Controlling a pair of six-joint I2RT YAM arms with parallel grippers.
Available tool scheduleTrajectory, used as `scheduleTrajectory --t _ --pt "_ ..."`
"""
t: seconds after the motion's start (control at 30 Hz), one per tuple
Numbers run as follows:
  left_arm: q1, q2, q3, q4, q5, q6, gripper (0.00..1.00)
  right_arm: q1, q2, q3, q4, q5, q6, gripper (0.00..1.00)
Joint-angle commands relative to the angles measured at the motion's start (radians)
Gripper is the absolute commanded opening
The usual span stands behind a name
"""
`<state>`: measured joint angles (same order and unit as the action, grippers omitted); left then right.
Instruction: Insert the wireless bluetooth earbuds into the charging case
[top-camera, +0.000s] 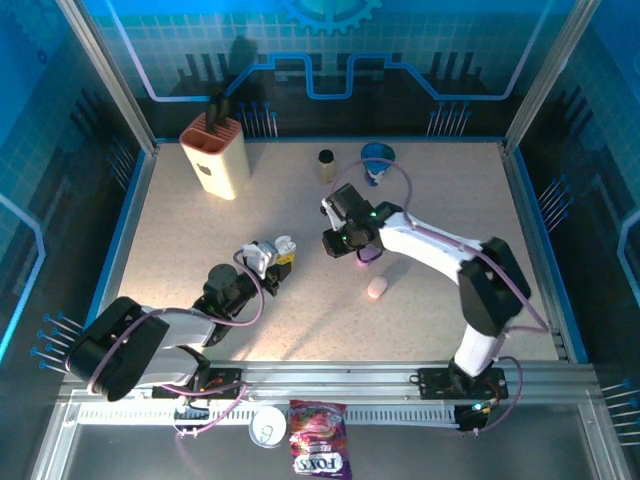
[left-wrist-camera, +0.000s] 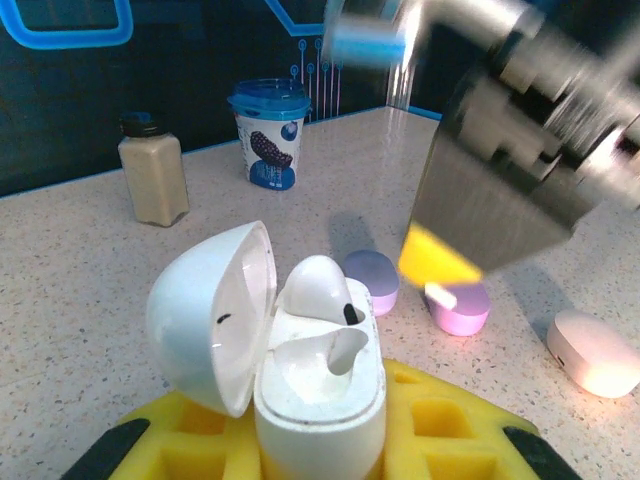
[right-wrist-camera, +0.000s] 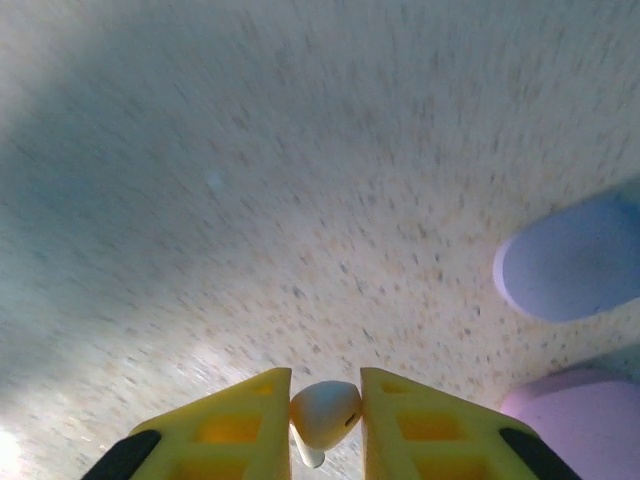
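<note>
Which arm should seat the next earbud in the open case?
Right. The right gripper pinches a white earbud; the left gripper holds the open case, one slot empty.

Speckled beige table (top-camera: 300, 335), blue-lit walls (top-camera: 330, 45)

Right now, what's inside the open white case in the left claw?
One white earbud sits in the far socket of the case; the near socket looks empty. Its stem is hidden inside.

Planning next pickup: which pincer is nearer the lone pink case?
Right. The right pincer hovers beyond the pink case; the left pincer, gripping the white case, sits farther left.
</note>
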<state>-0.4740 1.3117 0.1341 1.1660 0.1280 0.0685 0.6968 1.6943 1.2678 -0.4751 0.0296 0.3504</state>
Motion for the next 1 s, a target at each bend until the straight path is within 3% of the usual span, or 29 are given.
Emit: scheduleTrajectory --t 0.0,0.33,0.97 --pt "0.005 0.02 0.037 0.071 0.029 -0.026 0.0 0.013 -0.117 -0.103 0.311 -0.039 0.043 0.2" --pt "0.002 0.044 0.055 0.092 0.03 -0.031 0.0 0.06 -0.263 -0.307 0.786 -0.154 0.144 0.18" --pt "0.002 0.016 0.044 0.087 0.024 -0.044 0.0 0.164 -0.133 -0.203 0.694 -0.131 0.042 0.19"
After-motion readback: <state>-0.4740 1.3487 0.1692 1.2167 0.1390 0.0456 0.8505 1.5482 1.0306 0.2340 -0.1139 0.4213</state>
